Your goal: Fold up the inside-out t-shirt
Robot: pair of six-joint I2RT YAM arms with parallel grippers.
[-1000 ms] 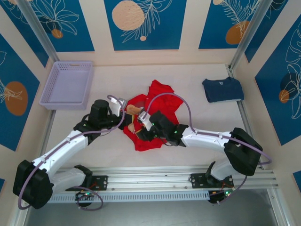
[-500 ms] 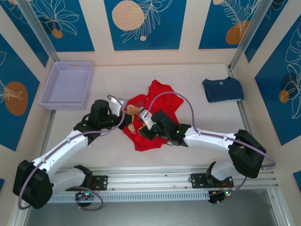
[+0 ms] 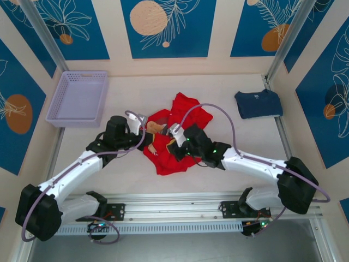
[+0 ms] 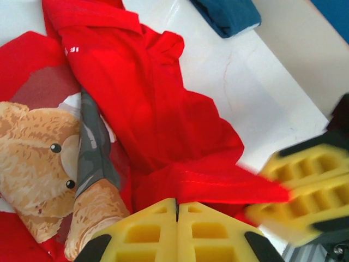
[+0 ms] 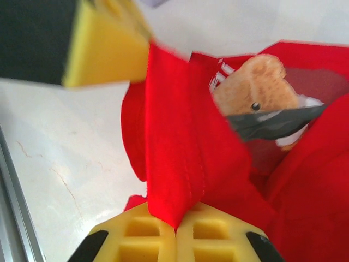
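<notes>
Both jaws closed, left gripper (image 4: 176, 206) and right gripper (image 5: 175, 225) pinching red t-shirt (image 4: 143, 98)

The left hand (image 4: 176, 206) is pinching a fold of the red inside-out t-shirt (image 4: 163, 120); just right of it, the right hand (image 4: 272, 188) is clamping the same fold. A bear print (image 4: 38, 164) is showing ahead-left, a navy t-shirt (image 4: 226, 13) far ahead.

Pale table (image 3: 218, 87) carries crumpled red t-shirt (image 3: 188, 106) (bear print showing), navy t-shirt (image 3: 259, 103), lavender basket (image 3: 79, 98).
</notes>
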